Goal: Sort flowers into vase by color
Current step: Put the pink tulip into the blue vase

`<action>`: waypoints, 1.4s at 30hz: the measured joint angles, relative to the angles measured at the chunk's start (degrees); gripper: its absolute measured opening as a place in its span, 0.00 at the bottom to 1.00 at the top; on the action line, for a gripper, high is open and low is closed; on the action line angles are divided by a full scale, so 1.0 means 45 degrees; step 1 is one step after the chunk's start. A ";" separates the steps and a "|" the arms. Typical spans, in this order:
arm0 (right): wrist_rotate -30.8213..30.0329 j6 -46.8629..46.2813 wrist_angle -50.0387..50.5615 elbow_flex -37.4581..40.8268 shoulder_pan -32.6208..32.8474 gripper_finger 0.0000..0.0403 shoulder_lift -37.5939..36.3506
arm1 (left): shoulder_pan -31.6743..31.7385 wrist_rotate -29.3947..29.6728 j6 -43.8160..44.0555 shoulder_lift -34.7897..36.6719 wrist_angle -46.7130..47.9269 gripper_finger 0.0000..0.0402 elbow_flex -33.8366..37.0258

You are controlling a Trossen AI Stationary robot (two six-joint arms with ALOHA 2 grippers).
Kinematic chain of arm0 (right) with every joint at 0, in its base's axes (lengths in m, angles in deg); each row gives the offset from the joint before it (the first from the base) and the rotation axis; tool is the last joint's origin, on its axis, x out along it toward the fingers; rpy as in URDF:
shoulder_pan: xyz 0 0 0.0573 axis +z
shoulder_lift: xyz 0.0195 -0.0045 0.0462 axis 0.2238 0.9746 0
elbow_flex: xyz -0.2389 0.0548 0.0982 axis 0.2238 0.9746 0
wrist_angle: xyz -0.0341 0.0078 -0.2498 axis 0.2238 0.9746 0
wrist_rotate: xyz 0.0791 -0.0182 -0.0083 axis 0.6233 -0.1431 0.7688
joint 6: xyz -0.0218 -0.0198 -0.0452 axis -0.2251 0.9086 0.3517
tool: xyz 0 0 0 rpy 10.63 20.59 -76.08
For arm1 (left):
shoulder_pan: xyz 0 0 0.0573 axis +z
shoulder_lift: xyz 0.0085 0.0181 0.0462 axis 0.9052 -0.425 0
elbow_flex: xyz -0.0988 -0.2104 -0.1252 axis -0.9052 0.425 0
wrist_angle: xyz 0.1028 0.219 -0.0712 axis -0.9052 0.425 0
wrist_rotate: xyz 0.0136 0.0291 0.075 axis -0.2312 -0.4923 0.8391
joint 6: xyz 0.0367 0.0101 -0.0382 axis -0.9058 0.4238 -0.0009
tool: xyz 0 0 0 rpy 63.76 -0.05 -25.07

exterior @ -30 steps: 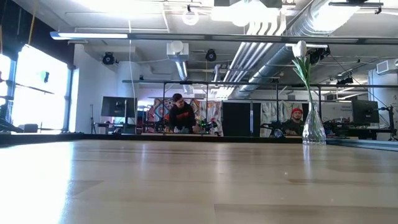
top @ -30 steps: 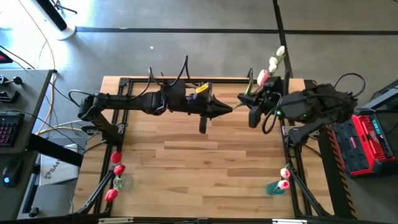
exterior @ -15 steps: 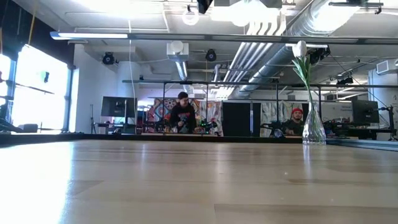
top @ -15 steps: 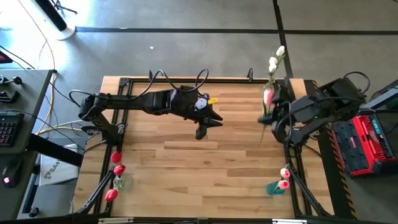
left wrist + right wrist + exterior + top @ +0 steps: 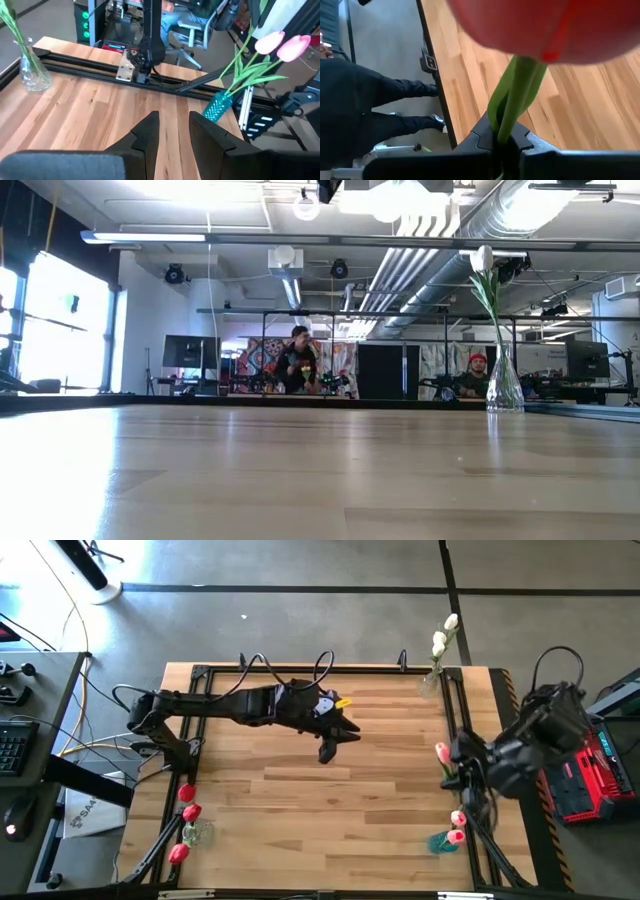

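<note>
- One pink tulip [image 5: 442, 751] is standing clamped between your right gripper [image 5: 462, 772]'s fingers, near the teal vase [image 5: 440, 841].
- Its bud is pointing upward on a green stem.
- Your left gripper [image 5: 170, 131] is hovering parted, well apart from that vase.

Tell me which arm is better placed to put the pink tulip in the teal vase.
The right: its claw is shut on the pink tulip, near the teal vase at the table's right edge. The left claw hangs empty mid-table.

Pink tulip [image 5: 442, 752] upright at right edge; white tulips [image 5: 441, 637] far-right vase; red tulips [image 5: 186, 812] near-left; pink tulips [image 5: 457, 826] near-right.
</note>
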 joint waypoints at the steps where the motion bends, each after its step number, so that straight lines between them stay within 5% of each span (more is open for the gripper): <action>1: -0.0211 -0.0414 0.0006 0.0313 0.0382 0.00 -0.0177 | -0.0001 0.0076 0.0008 0.0002 -0.0015 0.23 0.0000; 17: -0.2965 -0.3472 -0.1713 0.2483 0.4275 0.00 -0.0689 | -0.0063 0.0861 0.0826 0.0003 -0.0038 0.23 0.0000; 36: -0.3372 -0.2726 -0.1461 0.2503 0.4668 0.01 0.0258 | -0.0607 0.1932 0.1329 0.0003 -0.0196 0.23 0.0000; 42: -0.3180 -0.2897 -0.1578 0.2503 0.4668 0.16 0.0328 | -0.0751 0.2161 0.1482 0.0003 -0.0196 0.23 0.0000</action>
